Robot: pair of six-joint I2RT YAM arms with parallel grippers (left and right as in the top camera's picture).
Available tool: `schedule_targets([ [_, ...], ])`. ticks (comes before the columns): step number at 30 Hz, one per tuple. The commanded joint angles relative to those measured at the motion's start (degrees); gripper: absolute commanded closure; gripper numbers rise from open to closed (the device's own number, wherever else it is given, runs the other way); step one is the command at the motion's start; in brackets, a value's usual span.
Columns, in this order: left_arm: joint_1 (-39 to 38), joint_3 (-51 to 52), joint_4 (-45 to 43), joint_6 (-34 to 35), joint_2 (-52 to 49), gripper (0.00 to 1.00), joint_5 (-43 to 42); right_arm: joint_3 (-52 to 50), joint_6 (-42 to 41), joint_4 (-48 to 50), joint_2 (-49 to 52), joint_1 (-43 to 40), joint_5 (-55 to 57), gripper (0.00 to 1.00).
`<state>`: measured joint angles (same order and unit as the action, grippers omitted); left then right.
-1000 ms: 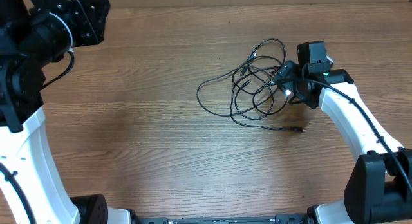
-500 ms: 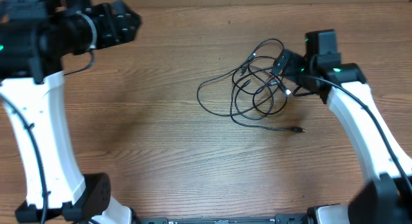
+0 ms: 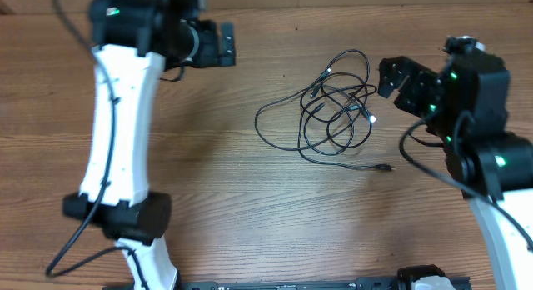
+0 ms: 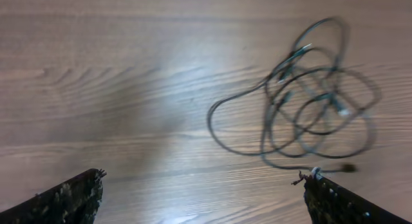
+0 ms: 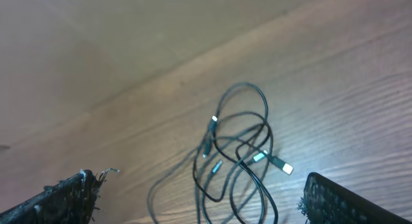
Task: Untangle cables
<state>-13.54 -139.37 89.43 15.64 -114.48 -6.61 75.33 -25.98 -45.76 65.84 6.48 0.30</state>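
Roughly right of centre and toward the far side of the wooden table (image 3: 208, 198) lies one loose tangle of thin black cables (image 3: 337, 115). How many cords make it up cannot be counted through the overlapping loops. Two arms are in view, each with one gripper. The left gripper (image 3: 223, 44) hangs left of centre, a short way left of the tangle, and the right gripper (image 3: 393, 77) hangs just beside the tangle's right edge, not touching it. Both sets of jaws stand wide apart with nothing between them: each wrist camera shows its two fingers (image 4: 71, 198) (image 5: 64, 198) only at the bottom corners of the frame. The overhead view alone shows both arms and one tail running out on the near side to a dark plug (image 3: 385, 167). The left wrist view, blurred, takes in the whole tangle, with one long loop reaching out to the left. The right wrist view cuts off the near loops but shows at least three pale plug tips (image 5: 286, 167) and the table's far edge.
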Motion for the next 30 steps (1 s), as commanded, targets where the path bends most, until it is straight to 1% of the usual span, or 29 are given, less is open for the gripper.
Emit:
schedule_targets([
  [1,-4.4,-0.2,1.5,3.0,-2.0,0.01,9.0,1.7,3.4,0.0,-4.2,0.1,1.3,0.00],
  [3,-6.9,-0.2,2.2,5.1,-2.0,0.01,12.2,1.7,4.2,-0.3,-5.9,0.1,2.7,0.00],
  [7,-12.5,-0.2,4.4,9.9,-0.8,0.01,21.7,1.7,4.2,-2.8,-8.8,0.1,5.7,0.00],
  [9,-15.4,-0.2,5.9,13.2,0.2,0.01,25.1,1.7,4.2,-4.5,-9.9,0.1,6.8,0.00],
  [10,-17.9,-0.2,7.0,15.7,1.3,0.01,28.1,1.7,4.2,-5.5,-10.5,0.1,7.9,0.00],
  [13,-21.9,2.1,7.4,18.6,3.4,0.00,34.2,1.7,4.2,-6.3,-10.9,0.1,8.7,0.00],
  [17,-23.6,12.1,7.1,25.0,7.3,0.00,38.1,1.7,4.2,-6.3,-10.9,0.1,8.7,0.00],
  [19,-23.6,19.8,4.5,27.9,9.9,0.00,38.2,1.7,4.2,-6.3,-10.9,0.1,8.7,0.00],
  [20,-23.6,24.4,1.6,28.2,11.7,0.00,37.5,1.7,4.2,-6.3,-10.9,0.1,8.7,0.00],
  [22,-23.6,34.1,-6.3,27.2,16.1,0.00,34.7,1.7,4.2,-6.5,-10.8,0.1,8.7,0.00],
  [25,-23.4,47.9,-19.6,20.9,23.0,0.00,29.1,1.7,4.2,-6.6,-10.8,0.1,8.7,0.00],
  [28,-21.2,60.1,-33.5,10.7,28.7,0.00,21.7,1.7,3.5,-6.7,-10.8,0.1,8.6,0.00],
  [30,-18.8,65.1,-40.5,3.6,30.3,0.01,14.8,1.7,3.5,-6.7,-10.8,0.1,7.3,0.00],
])
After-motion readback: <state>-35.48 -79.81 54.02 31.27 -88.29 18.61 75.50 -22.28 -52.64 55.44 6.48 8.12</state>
